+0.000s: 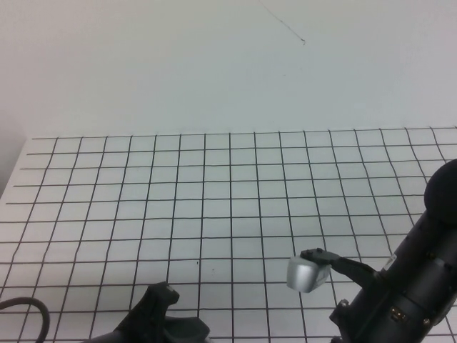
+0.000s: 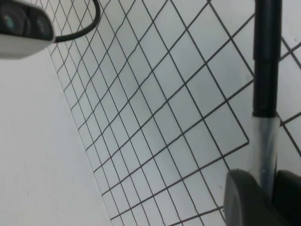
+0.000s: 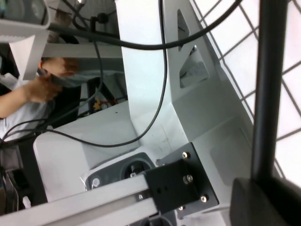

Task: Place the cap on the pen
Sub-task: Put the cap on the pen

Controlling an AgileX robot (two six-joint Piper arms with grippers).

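In the left wrist view my left gripper (image 2: 268,183) is shut on the cap (image 2: 266,70), a clear piece with the black pen above it. The dark fingers (image 2: 242,200) pinch the clear end above the grid mat. In the right wrist view my right gripper (image 3: 265,181) is shut on the pen (image 3: 270,84), a thin black stick running out of the picture; its tip is out of view. In the high view only the left arm (image 1: 161,318) and the right arm (image 1: 407,286) show at the near and right edges. Both grippers, the pen and the cap are out of that view.
The white mat with a black grid (image 1: 214,200) covers the table, with a white wall behind it. A grey camera with a cable (image 2: 23,28) shows in the left wrist view. The robot's frame (image 3: 155,70), cables and a person show behind the right gripper.
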